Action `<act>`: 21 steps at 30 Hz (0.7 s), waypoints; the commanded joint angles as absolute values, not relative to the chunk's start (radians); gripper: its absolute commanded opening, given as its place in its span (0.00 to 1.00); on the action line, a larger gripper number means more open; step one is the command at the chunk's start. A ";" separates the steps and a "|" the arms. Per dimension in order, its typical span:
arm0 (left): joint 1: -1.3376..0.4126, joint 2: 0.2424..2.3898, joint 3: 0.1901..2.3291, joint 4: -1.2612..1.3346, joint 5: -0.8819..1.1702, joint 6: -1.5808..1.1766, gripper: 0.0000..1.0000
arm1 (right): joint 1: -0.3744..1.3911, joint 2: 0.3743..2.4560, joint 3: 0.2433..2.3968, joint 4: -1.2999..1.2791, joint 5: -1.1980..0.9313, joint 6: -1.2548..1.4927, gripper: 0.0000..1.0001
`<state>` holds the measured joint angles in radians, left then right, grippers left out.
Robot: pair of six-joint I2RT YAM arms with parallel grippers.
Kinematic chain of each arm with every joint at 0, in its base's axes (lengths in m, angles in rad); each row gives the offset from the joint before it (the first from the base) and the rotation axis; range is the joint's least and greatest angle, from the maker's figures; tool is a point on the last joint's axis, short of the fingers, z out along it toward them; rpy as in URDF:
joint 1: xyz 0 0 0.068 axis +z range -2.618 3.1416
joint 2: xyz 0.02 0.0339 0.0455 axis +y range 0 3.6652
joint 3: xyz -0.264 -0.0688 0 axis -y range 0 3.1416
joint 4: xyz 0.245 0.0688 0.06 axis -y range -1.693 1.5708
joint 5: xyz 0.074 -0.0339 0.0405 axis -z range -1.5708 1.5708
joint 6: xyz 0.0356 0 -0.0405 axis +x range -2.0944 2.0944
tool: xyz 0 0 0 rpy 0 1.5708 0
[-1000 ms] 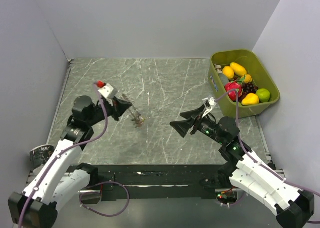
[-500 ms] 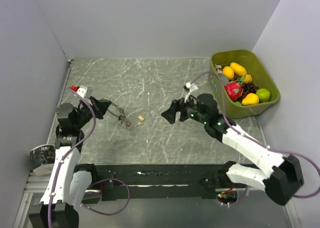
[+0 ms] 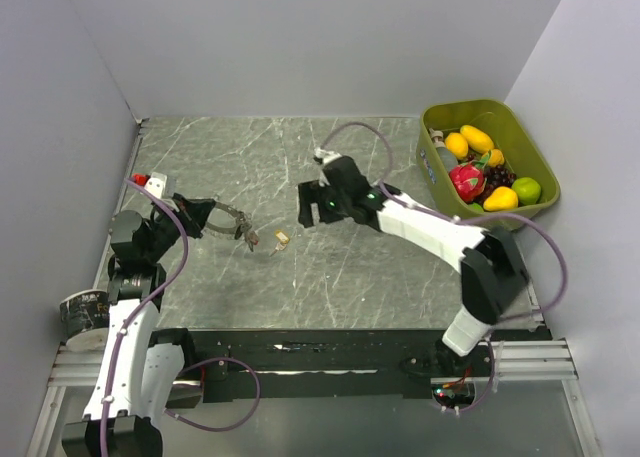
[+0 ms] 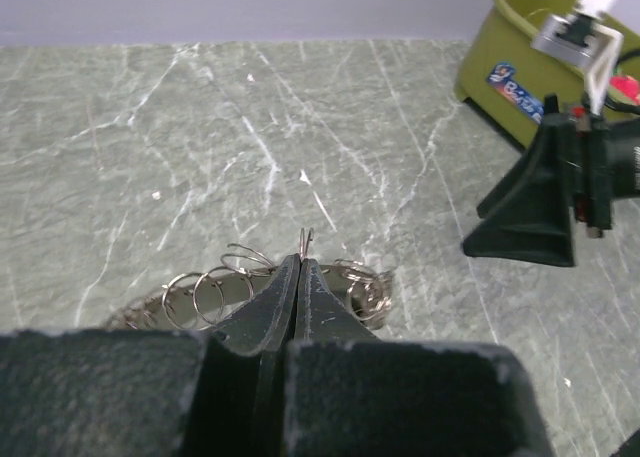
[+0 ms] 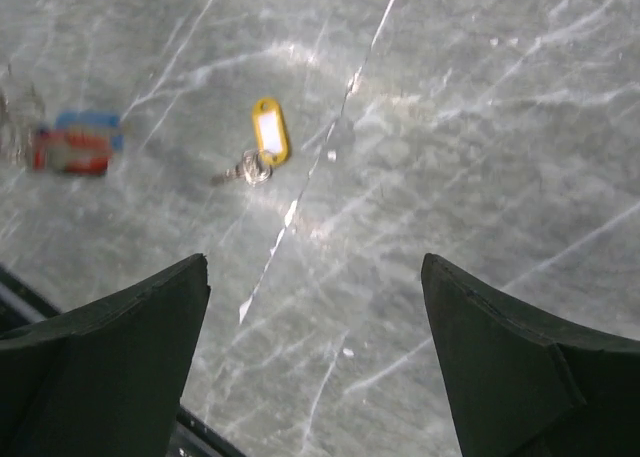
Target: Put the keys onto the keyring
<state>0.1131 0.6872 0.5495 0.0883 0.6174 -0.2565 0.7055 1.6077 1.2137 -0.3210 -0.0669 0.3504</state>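
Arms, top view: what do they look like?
Left arm and right arm: white shells, black joints, each trailing a looping purple cable. Jaws are black wedges. The left wrist carries a white module with a red cap.

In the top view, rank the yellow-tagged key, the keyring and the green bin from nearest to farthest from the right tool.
1. Yellow-tagged key, on the table just left of the right tool.
2. Keyring, farther left, held in the left tool.
3. Green bin, far right corner.
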 commanded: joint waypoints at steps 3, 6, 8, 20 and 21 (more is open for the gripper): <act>0.123 0.650 0.606 0.089 0.555 -0.239 0.01 | 0.770 1.805 1.440 -0.474 0.057 0.397 0.84; 0.121 0.644 0.611 0.080 0.548 -0.233 0.01 | 0.790 1.879 1.511 -0.498 0.041 0.413 0.74; 0.123 0.641 0.612 0.075 0.545 -0.229 0.01 | 0.801 1.940 1.581 -0.528 0.051 0.416 0.72; 0.121 0.630 0.606 0.089 0.558 -0.232 0.01 | 0.830 2.160 1.802 -0.649 0.008 0.434 0.58; 0.123 0.630 0.606 0.090 0.560 -0.233 0.01 | 0.831 2.166 1.801 -0.647 0.005 0.437 0.58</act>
<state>0.1173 0.6495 0.5568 0.0242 0.5510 -0.2302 0.8246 2.1445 1.7500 -0.6010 0.0101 0.4160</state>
